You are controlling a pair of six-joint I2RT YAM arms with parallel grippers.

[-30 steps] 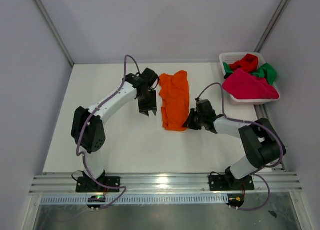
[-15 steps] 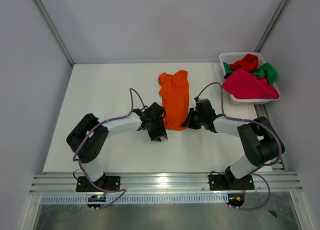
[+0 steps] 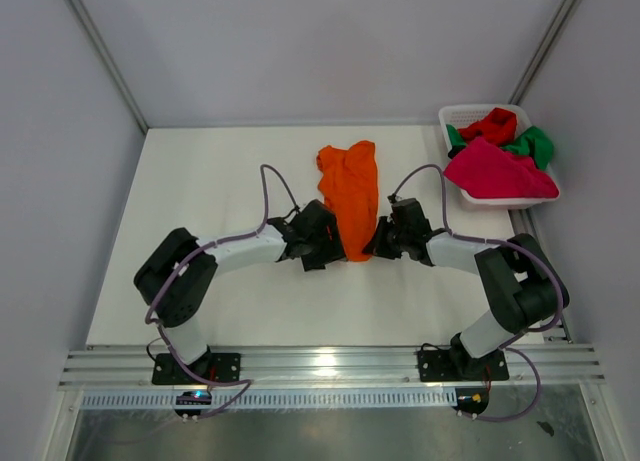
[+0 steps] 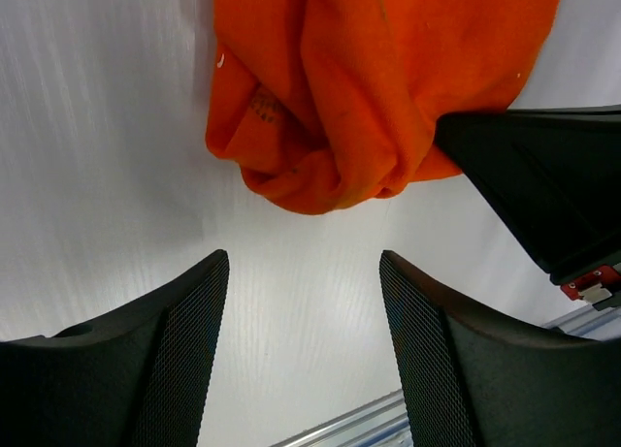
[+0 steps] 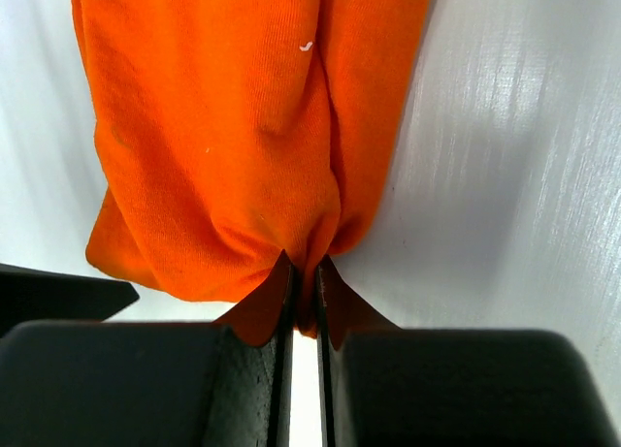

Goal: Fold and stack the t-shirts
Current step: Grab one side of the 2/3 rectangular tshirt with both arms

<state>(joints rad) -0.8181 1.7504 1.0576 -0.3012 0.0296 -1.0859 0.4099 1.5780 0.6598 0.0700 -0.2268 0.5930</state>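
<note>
The left gripper (image 4: pixel 303 265) stands with its jaws wide apart and empty, the bunched near end of the orange shirt (image 3: pixel 350 193) just ahead of them, untouched. The right gripper (image 5: pixel 303 274) is pinched tight on that same near end, at its right corner. The shirt lies mid-table (image 3: pixel 225 176) as a narrow strip, its long axis running from the arms towards the far edge.
</note>
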